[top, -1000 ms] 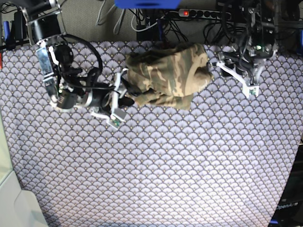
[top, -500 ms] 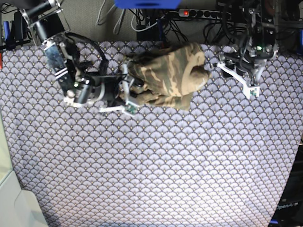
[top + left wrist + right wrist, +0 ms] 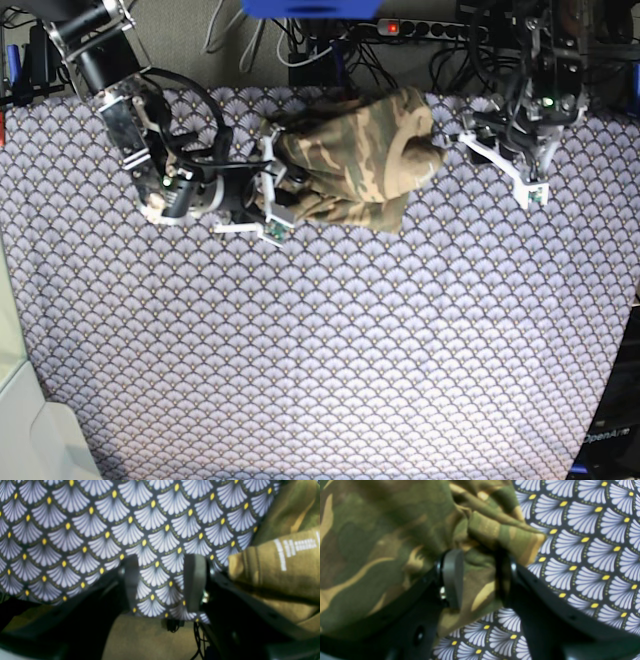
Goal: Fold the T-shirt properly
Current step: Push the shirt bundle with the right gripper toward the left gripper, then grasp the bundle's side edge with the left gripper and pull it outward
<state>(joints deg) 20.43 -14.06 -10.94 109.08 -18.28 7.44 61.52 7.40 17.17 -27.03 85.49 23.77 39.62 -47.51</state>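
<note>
The T-shirt [image 3: 355,160] lies bunched in a rumpled heap at the far edge of the table cloth [image 3: 330,350], near the middle of that edge, its long axis running roughly across the base view with a rounded lump at the end toward my left arm. It is not spread out at all; I judge the fold proper has not begun and the cloth first has to be opened flat. The right gripper [image 3: 476,577] is at the shirt's other end: in its wrist view the jaws stand partly open with a fold of camouflage cloth lying between them, one pad [image 3: 452,576] against the fabric, the other pad in shadow. I cannot tell whether this is a firm pinch or only a loose straddle. In the base view the same gripper [image 3: 268,195] sits right at the heap's edge, so this arm is the nearer one. The left gripper [image 3: 162,580] has its jaws apart over bare table cloth, holding nothing; the shirt [image 3: 280,562] lies off to one side of its jaws, close but not between them. In the base view it [image 3: 500,160] stands just beside the lump, apart from it. The coming move, as I judge it, turns on pulling the two ends apart along that long axis.
</note>
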